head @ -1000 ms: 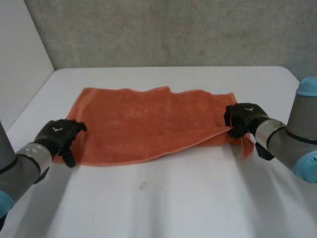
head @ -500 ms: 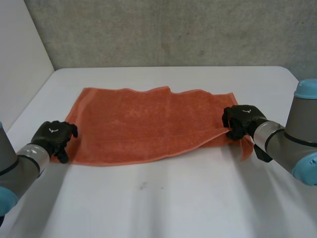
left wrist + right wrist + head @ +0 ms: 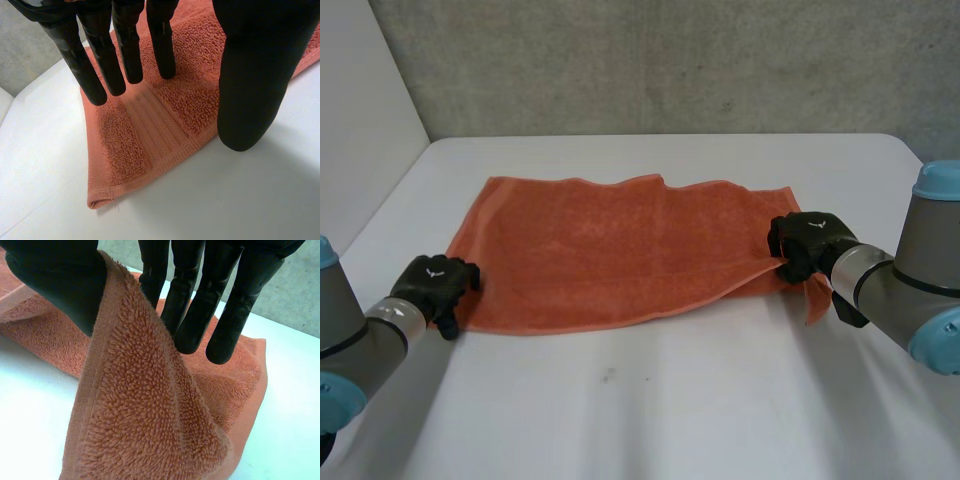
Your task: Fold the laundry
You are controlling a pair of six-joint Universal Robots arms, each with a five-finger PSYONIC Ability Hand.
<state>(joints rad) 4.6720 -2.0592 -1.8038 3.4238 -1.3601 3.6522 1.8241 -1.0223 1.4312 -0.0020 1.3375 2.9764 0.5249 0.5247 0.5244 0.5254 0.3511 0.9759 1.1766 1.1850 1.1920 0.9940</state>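
Left hand (image 3: 432, 283) back at towel (image 3: 620, 250) corner, fingers (image 3: 127, 50) straight in wrist view; right hand (image 3: 805, 243) tight on edge

Bare white bench (image 3: 650, 400) runs wide along the near side of the orange towel (image 3: 610, 250). A narrower bare strip lies beyond its far edge, up to the grey wall (image 3: 670, 60). The left hand (image 3: 433, 282) occupies the towel's near left corner, and the right hand (image 3: 802, 243) its right end, with the right arm (image 3: 910, 290) across the bench's right side.

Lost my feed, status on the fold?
Left robot hand open at orange towel corner. Right robot hand pinching its lifted edge. Nothing in the way.
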